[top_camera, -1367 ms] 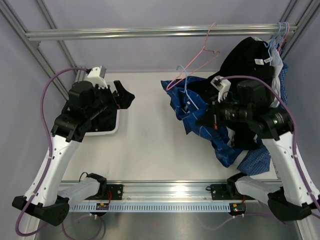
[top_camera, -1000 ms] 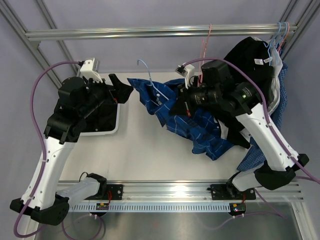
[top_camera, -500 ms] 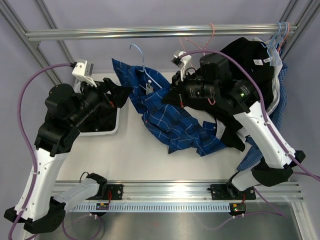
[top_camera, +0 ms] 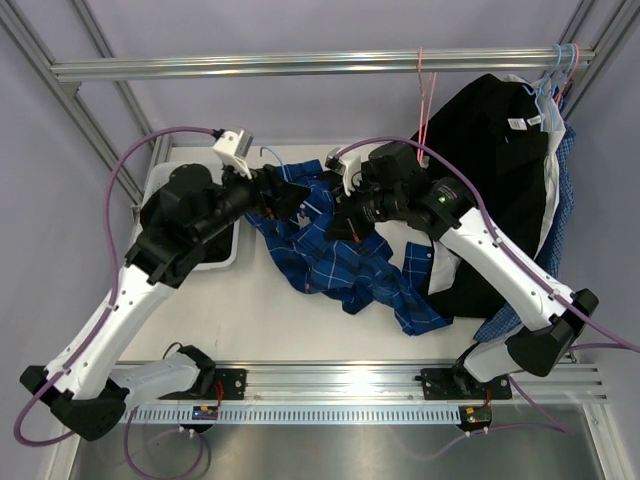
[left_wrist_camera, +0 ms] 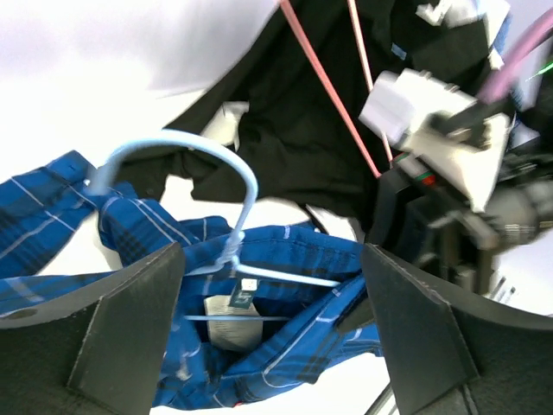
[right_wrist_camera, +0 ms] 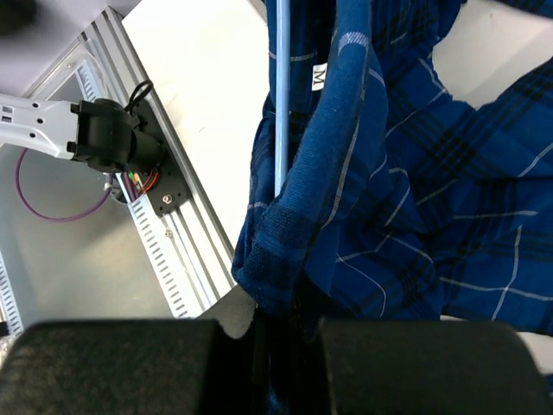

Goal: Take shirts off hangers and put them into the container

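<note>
**A:** Now, item one?
**B:** Blue plaid shirt (top_camera: 335, 268), on its light blue hanger (left_wrist_camera: 244, 194). A fold near the collar is pinched in the pressed-together right gripper (right_wrist_camera: 285, 333); the rest drapes below it onto the table (top_camera: 270, 325).
**A:** Item two?
**B:** Left gripper (left_wrist_camera: 272, 320), fingers spread wide, with the hanger's twisted neck between them, apparently untouched.
**A:** Container (top_camera: 226, 262)?
**B:** Behind and below the left gripper, under that arm.
**A:** Hazards?
**B:** Three, by judgement. Closing could trap cloth with the wire, so the shirt never slides free. The thin wire could slip out. The black shirt (top_camera: 500, 160) and pink hanger (top_camera: 422, 90), just behind the right gripper, could snag.
</note>
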`<state>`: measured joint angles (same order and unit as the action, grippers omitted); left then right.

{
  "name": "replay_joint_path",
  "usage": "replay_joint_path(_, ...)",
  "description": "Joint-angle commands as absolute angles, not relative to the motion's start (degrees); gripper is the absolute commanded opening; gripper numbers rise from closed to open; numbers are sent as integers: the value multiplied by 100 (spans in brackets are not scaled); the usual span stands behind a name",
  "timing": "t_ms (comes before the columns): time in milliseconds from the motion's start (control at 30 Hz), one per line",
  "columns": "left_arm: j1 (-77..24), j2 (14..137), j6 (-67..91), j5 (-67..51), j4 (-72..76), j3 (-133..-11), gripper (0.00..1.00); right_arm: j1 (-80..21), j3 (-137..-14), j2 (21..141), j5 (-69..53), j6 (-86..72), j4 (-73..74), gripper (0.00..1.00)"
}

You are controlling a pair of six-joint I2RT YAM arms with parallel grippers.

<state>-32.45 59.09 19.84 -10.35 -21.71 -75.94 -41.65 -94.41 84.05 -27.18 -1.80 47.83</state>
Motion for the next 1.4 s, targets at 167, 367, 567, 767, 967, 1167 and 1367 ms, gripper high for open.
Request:
replay_joint_path(167,-3753,6556,1679,-18,-1661,-7725,76,-4236,-9334,8051,-3041,167,4228,0)
replay_joint_path(367,-3832,6627,1626,167,-1547,-7770,48,-4140,-9079,7946,-3085,141,4087,0)
replay_joint_path(567,-3841,6592,1600,228,-1529,-7673,22,-3885,-8798,7884,-3278,53,3894,0)
replay_joint_path(767,-3841,6653,1573,334,-1503,-7629,0,-3639,-8666,7919,-3357,79,3885,0)
replay_joint_path(967,-3841,6934,1784,632,-1328,-7813,0,-3533,-8832,7902,-3042,35,4113,20)
replay_joint_path(1167,-3885,7628,2407,1607,-1336,-8270,0,-3525,-9561,7743,-1812,-395,4622,76)
replay_joint_path(1367,-4235,8296,2663,2723,-1538,-8955,0,-3516,-9791,7524,-424,-852,4755,83)
